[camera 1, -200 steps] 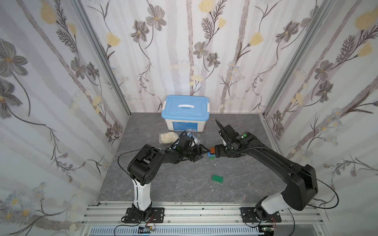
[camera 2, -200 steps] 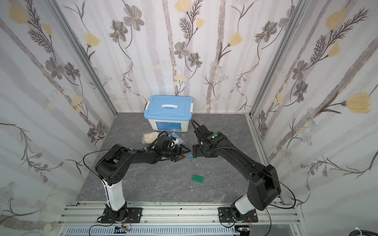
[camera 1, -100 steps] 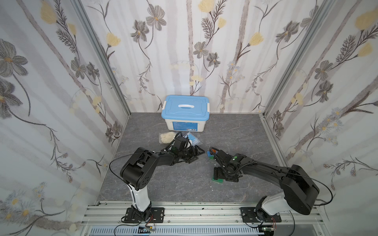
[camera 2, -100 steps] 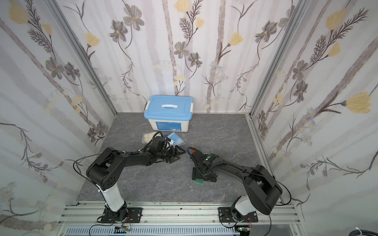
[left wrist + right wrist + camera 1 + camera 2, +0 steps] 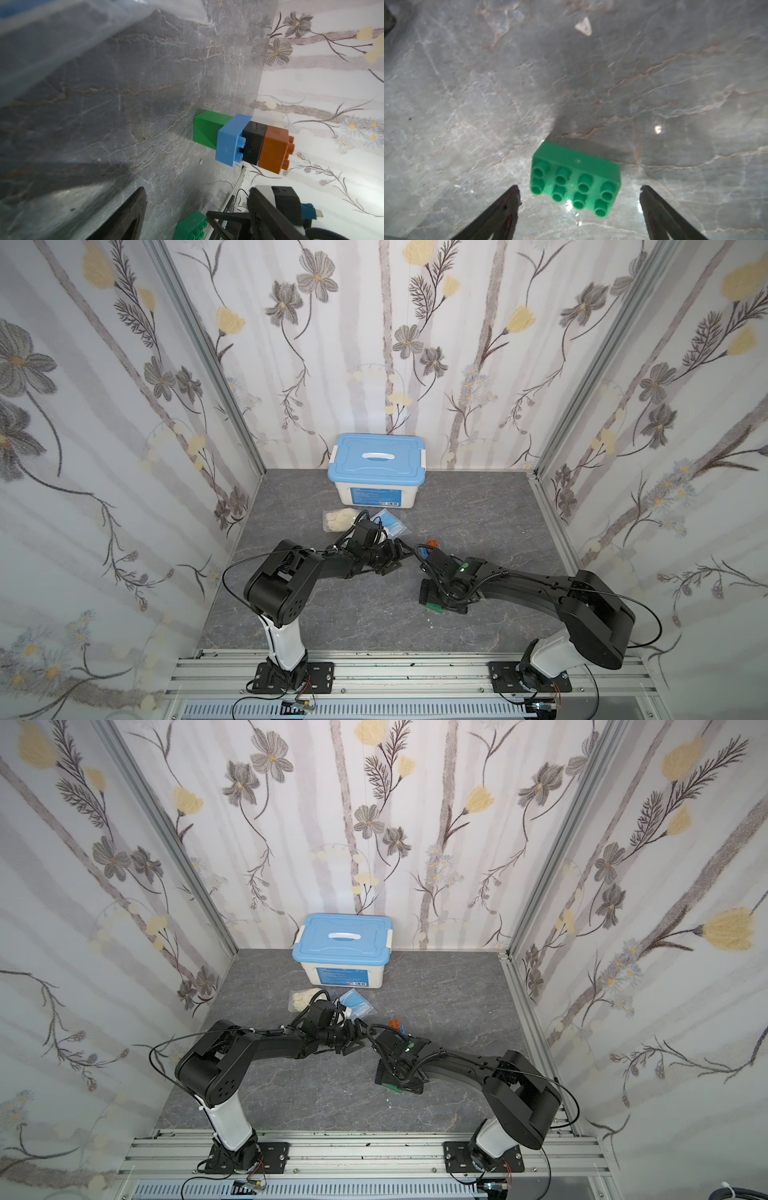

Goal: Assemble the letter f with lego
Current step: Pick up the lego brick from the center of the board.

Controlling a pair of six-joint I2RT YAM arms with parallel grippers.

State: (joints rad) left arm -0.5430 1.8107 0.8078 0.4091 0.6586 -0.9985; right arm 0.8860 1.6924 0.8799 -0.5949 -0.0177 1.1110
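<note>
- The table (image 5: 332, 614) is grey stone with pale marble veins. Flowered wallpaper (image 5: 457, 344) closes it in on three sides, and a metal rail (image 5: 395, 668) at the front carries both my arm bases.
- A blue-lidded box (image 5: 376, 456) stands shut against the back wall, far beyond both pincers. I cannot see what it holds.
- A cream packet (image 5: 338, 519) and a blue pack (image 5: 390, 520) in clear wrap lie close to my left pincer (image 5: 398, 558), on its back-wall side.
- My left pincer is spread and holds nothing. Its wrist view shows both fingers, one on each side.
- The brick stack (image 5: 239, 141) stands on the table ahead of my left pincer and apart from it: green at the base, then blue, black and orange.
- In both top views only its orange and blue tops show, behind my right wrist.
- My right pincer (image 5: 579, 188) is spread and points down at the table.
- The loose green brick (image 5: 575, 180) lies studs up between its fingers, with a gap on each side.
- In a top view only a green edge of that brick shows under the pincer.
- A small white scrap (image 5: 584, 26) lies beyond that brick.
</note>
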